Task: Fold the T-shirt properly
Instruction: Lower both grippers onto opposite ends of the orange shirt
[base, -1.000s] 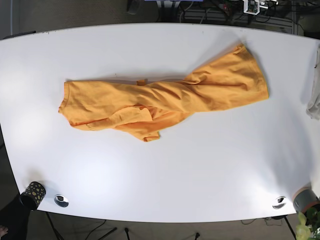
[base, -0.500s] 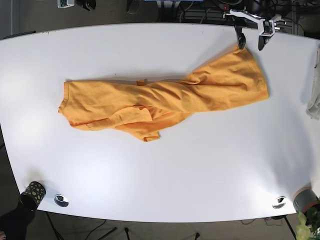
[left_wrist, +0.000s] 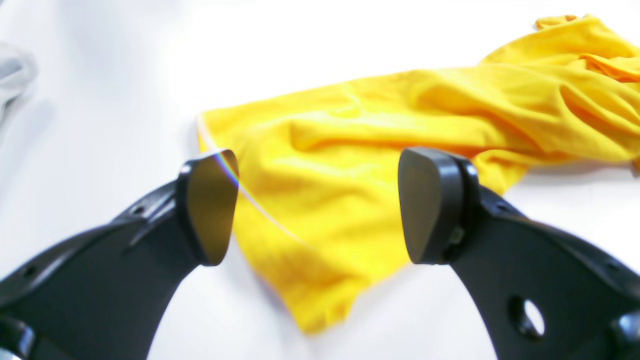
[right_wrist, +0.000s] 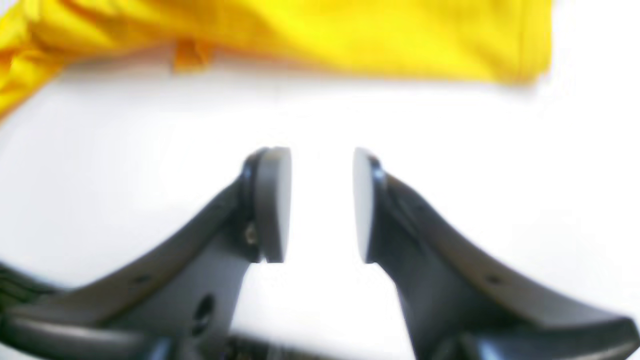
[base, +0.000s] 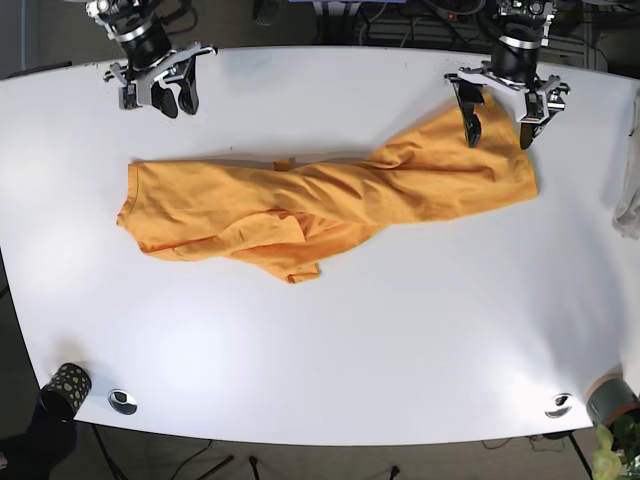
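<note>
An orange-yellow T-shirt (base: 330, 195) lies crumpled and stretched across the white table (base: 320, 340), with its wide hem end at the right. My left gripper (base: 497, 128) is open and hovers over that hem end near the far edge. In the left wrist view the shirt (left_wrist: 350, 150) lies between and beyond the open left gripper (left_wrist: 320, 205). My right gripper (base: 175, 100) is at the far left, above bare table, apart from the shirt. In the right wrist view, the right gripper (right_wrist: 322, 205) is narrowly open and empty, with the shirt (right_wrist: 300, 35) beyond it.
A grey cloth (base: 630, 200) hangs at the table's right edge and shows in the left wrist view (left_wrist: 15, 75). A dotted black cup (base: 65, 388), two metal discs (base: 123, 401) (base: 559, 404) and a grey cup (base: 610, 398) sit along the near edge.
Both arms have come in from the far edge. The left gripper has moved further over the shirt's right end. The right gripper has appeared at the far left. The shirt has not moved.
</note>
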